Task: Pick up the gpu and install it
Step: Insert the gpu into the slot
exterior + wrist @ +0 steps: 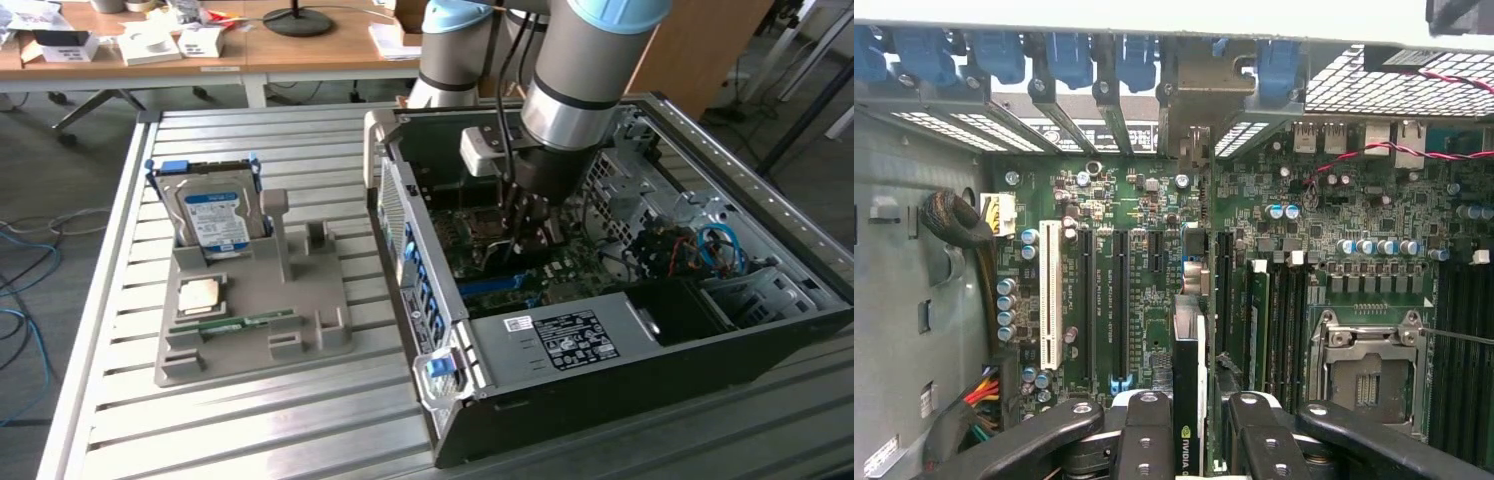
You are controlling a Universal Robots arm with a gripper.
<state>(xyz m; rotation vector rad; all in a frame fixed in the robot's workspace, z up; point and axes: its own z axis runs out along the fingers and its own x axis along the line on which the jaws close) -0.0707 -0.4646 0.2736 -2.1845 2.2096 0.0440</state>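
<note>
One thin card, the gpu [1188, 345], stands edge-on, clamped between the jaws of the gripper [1192, 420]. Its long axis runs straight out from them, parallel to the black expansion slots [1122, 300] on the motherboard [1354, 200] beyond.

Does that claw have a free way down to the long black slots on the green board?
Probably yes. The case lies open, the claw hangs inside it gripping the gpu edge-on, and the black slots facing it look bare.
</note>
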